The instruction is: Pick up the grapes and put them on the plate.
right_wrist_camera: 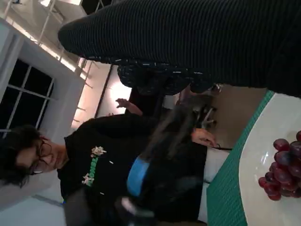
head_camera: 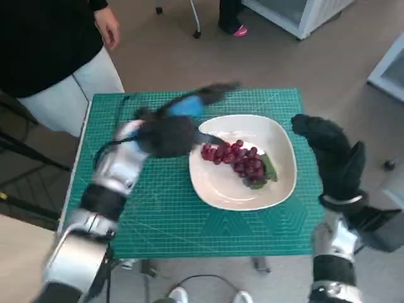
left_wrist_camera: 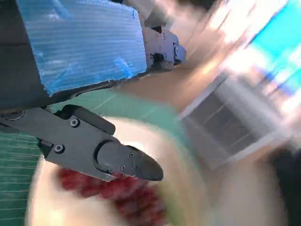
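A bunch of dark red grapes [head_camera: 238, 159] with a green leaf lies in the white plate [head_camera: 278, 142] on the green mat. My left hand [head_camera: 183, 117] is blurred, raised over the plate's left rim, its fingers apart and holding nothing. The left wrist view shows black fingers [left_wrist_camera: 127, 162] above the grapes [left_wrist_camera: 113, 188] without touching them. My right hand [head_camera: 328, 151] in its black glove hovers just off the plate's right edge, holding nothing. In the right wrist view the grapes [right_wrist_camera: 282, 172] lie on the plate [right_wrist_camera: 256, 160], and the blurred left hand [right_wrist_camera: 155, 160] shows beyond.
The green mat [head_camera: 158, 214] covers the small table. A person [head_camera: 57, 57] in a black top and white trousers stands at the table's far left corner, also seen as a person [right_wrist_camera: 94, 160] in the right wrist view. White furniture [head_camera: 303, 12] stands beyond the table.
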Robot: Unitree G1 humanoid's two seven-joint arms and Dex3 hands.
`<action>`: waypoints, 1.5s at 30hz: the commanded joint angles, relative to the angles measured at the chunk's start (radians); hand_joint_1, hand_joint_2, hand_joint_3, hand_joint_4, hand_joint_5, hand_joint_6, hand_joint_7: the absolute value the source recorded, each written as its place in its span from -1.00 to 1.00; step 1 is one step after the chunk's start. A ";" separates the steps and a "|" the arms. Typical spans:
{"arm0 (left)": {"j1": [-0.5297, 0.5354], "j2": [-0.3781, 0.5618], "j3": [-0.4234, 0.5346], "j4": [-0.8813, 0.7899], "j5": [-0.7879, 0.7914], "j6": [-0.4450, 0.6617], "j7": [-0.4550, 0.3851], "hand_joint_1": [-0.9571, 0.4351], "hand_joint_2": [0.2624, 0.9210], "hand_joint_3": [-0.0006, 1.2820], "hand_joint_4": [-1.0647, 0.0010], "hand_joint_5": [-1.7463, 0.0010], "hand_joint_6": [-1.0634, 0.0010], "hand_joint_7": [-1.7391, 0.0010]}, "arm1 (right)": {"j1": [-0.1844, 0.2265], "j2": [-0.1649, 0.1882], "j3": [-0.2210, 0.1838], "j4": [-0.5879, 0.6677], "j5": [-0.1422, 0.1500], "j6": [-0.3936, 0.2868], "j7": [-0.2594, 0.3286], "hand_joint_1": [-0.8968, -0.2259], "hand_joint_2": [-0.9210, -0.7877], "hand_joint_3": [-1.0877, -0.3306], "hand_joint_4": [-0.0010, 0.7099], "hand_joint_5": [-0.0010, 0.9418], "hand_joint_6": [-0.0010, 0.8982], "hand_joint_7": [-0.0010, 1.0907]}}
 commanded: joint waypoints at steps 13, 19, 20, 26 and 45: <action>0.354 -0.009 0.241 -0.248 -0.344 -0.146 -0.063 -0.17 1.00 -0.46 0.33 0.97 0.27 0.91 | 0.021 0.015 0.014 0.020 -0.023 -0.017 -0.037 0.50 -1.00 0.51 0.53 -1.00 0.09 -0.99; 0.436 -0.044 0.267 -0.323 -0.428 -0.159 -0.091 -0.18 1.00 -0.40 0.40 0.99 0.33 0.93 | 0.019 0.018 0.023 0.021 -0.027 -0.020 -0.047 0.49 -1.00 0.50 0.53 -1.00 0.09 -0.99; 0.450 -0.050 0.269 -0.333 -0.431 -0.164 -0.087 -0.18 1.00 -0.39 0.41 1.00 0.34 0.93 | 0.019 0.019 0.024 0.021 -0.028 -0.020 -0.048 0.49 -1.00 0.50 0.53 -1.00 0.09 -0.99; 0.517 -0.081 0.274 -0.376 -0.423 -0.196 -0.048 -0.12 1.00 -0.37 0.43 1.00 0.35 0.94 | 0.015 0.018 0.031 0.022 -0.027 -0.016 -0.054 0.49 -1.00 0.50 0.53 -1.00 0.08 -0.99; 0.566 -0.103 0.282 -0.355 -0.369 -0.256 0.028 -0.02 1.00 -0.39 0.40 0.99 0.32 0.93 | 0.008 0.017 0.033 0.041 -0.020 -0.018 -0.041 0.52 -1.00 0.50 0.54 -1.00 0.09 -0.99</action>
